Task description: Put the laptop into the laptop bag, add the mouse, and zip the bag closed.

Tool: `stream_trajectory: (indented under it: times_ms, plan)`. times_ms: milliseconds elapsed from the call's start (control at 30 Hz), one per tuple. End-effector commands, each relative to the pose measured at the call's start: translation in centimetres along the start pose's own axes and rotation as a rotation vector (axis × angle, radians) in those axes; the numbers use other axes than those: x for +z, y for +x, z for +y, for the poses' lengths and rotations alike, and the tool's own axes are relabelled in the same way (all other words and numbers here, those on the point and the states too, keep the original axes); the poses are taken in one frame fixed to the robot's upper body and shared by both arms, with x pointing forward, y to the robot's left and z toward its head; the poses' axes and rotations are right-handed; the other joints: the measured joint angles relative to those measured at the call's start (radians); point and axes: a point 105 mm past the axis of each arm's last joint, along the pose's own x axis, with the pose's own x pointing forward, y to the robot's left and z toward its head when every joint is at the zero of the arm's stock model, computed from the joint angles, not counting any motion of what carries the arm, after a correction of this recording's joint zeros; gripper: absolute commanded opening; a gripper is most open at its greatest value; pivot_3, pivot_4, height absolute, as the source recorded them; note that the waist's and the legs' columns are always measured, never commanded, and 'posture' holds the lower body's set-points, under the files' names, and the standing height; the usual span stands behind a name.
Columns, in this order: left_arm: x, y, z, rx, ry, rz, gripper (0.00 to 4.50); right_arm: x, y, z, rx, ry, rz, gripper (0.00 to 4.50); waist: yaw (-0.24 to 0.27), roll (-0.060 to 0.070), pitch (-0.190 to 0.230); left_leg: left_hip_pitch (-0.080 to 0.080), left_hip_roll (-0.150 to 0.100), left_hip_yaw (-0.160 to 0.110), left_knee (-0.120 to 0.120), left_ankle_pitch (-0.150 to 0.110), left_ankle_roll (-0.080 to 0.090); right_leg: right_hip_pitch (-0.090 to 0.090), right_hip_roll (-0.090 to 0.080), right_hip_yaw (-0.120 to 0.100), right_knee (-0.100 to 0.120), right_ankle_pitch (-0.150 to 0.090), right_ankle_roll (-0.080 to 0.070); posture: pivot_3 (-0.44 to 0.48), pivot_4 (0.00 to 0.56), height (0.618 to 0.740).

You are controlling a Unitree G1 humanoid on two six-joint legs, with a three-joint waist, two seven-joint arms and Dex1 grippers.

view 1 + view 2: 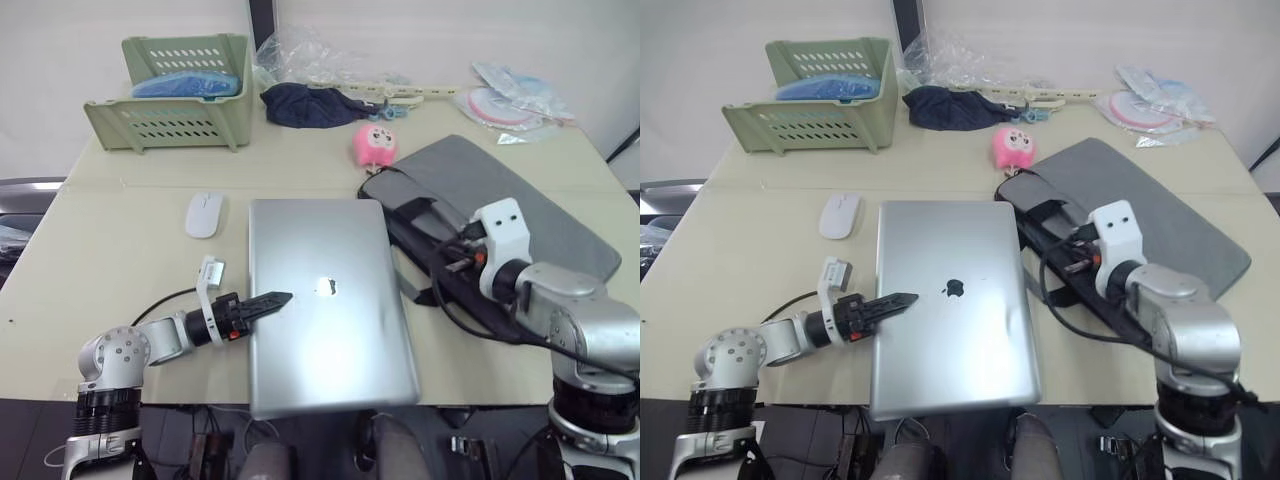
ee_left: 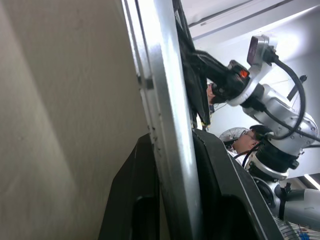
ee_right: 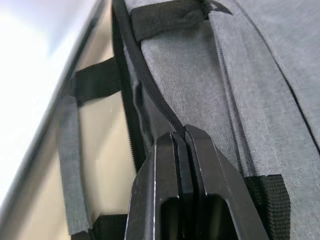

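While the left gripper (image 1: 278,298) pinches the left edge of the flat silver aluminium laptop (image 1: 325,300), one finger above and one below, the right gripper (image 3: 184,137) is pressed together on the black zipper edge of the grey fabric laptop bag (image 1: 520,205). Beyond the left gripper lies the small white oval mouse (image 1: 203,214).

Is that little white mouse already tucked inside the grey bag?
No, the mouse lies on the bare table on the far side of the laptop from the laptop bag.
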Motion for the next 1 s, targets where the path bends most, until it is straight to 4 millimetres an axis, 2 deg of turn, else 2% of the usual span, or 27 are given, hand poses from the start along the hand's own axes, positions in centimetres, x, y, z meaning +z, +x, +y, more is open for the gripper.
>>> stream_trajectory:
  times_ms: [33, 467, 700, 1000]
  plan:
    - [-0.1, 0.2, 0.7, 0.076, 0.059, 0.050, 0.51, 1.6, -1.1, 0.6, -0.037, 0.015, -0.059, 0.02, 0.000, 0.000, 0.000, 0.000, 0.000, 0.000, 0.000, 0.000, 0.000, 0.000, 0.000, 0.000, 0.000, 0.000, 0.000, 0.000, 0.150, 0.740]
    - [0.5, 0.5, 0.8, 0.074, 0.070, 0.050, 0.51, 4.5, -0.4, -1.4, -0.139, 0.196, -0.116, 0.02, -0.003, 0.000, 0.000, 0.001, -0.001, 0.000, 0.000, 0.000, 0.000, 0.000, 0.000, 0.000, 0.000, 0.000, 0.000, 0.000, 0.150, 0.740]
    - [0.6, 0.5, 0.9, 0.083, 0.068, 0.041, 0.51, 5.4, -0.4, -0.4, -0.088, 0.181, -0.146, 0.02, -0.003, 0.000, 0.000, 0.001, -0.001, 0.000, 0.000, 0.000, 0.000, 0.000, 0.000, 0.000, 0.001, 0.000, 0.000, 0.000, 0.150, 0.740]
    - [2.3, 2.0, 1.8, 0.100, 0.080, 0.005, 0.51, 6.1, -0.4, 0.7, -0.043, 0.165, -0.170, 0.02, -0.003, 0.000, 0.000, 0.001, -0.001, 0.001, 0.000, 0.000, 0.000, 0.000, 0.000, 0.000, 0.001, 0.000, 0.000, 0.000, 0.150, 0.740]
